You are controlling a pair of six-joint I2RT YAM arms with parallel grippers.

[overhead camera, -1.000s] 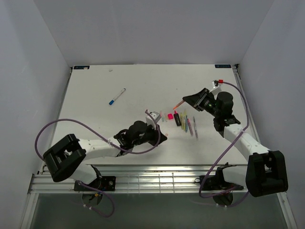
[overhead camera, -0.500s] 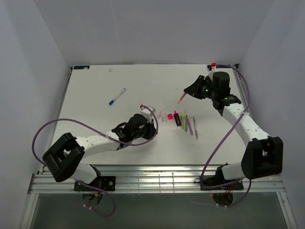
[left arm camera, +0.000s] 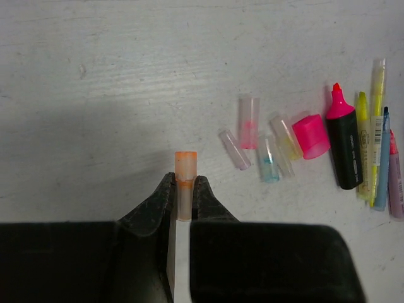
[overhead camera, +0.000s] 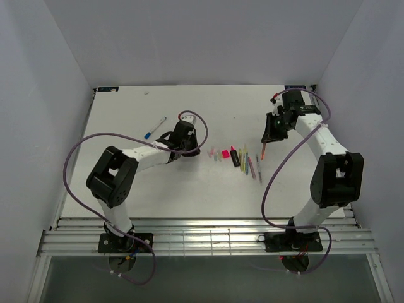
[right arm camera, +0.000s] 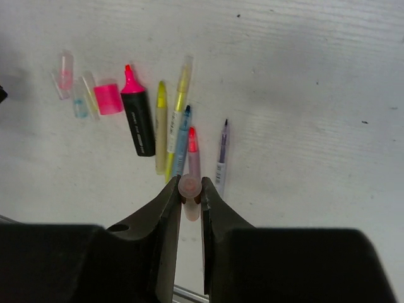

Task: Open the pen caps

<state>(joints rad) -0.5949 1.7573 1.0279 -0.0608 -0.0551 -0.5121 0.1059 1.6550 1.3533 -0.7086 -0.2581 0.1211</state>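
Observation:
My left gripper (left arm camera: 184, 183) is shut on a translucent orange pen cap (left arm camera: 185, 165), which sticks out past the fingertips just above the table. In the top view the left gripper (overhead camera: 184, 135) sits left of the pen row. My right gripper (right arm camera: 190, 184) is shut on an uncapped orange pen (right arm camera: 191, 201), seen end-on. From above, that pen (overhead camera: 264, 149) hangs below the right gripper (overhead camera: 273, 129), tip toward the near side. Several loose caps (left arm camera: 248, 122) and a pink cap (left arm camera: 310, 136) lie beside the uncapped pens (right arm camera: 178, 107).
A black highlighter (left arm camera: 344, 148) with a pink tip lies at the left of the pen row (overhead camera: 249, 164). A white pen with a blue cap (overhead camera: 154, 127) lies alone at the far left. The enclosure walls stand close on both sides.
My left gripper has drawn back and left from the cap pile, carrying the orange cap. My right gripper has moved down and to the right and turned the orange pen tip-down.

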